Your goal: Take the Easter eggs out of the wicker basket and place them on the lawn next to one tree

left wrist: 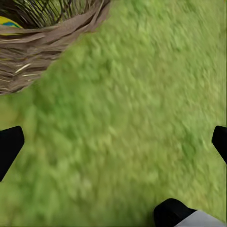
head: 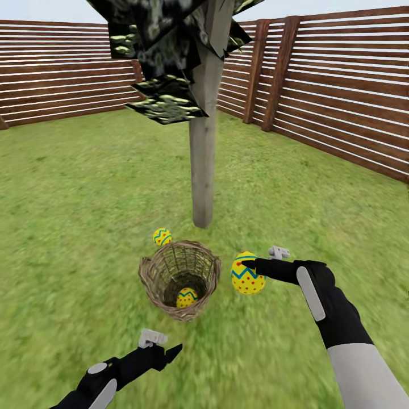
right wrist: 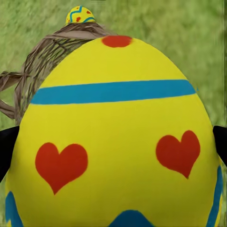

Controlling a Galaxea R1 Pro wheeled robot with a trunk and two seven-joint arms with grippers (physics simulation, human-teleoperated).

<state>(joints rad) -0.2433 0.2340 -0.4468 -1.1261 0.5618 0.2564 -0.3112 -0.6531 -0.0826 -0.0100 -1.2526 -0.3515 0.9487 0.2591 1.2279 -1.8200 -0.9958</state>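
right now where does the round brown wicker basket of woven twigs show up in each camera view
Head view: the round brown wicker basket sits low centre, before the grey tree trunk.
Left wrist view: its rim fills the upper left corner.
Right wrist view: its rim peeks from behind the held yellow egg.
Shared landmark: the basket's ragged rim.

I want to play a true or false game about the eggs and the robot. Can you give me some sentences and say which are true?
1. The right gripper holds an Easter egg. True.
2. The wicker basket is empty. False: one egg lies inside.
3. An egg lies on the lawn behind the basket, left of the tree. True.
4. The left gripper holds an egg. False: it is open, holding nothing, over grass.
5. The held egg has red hearts. True.
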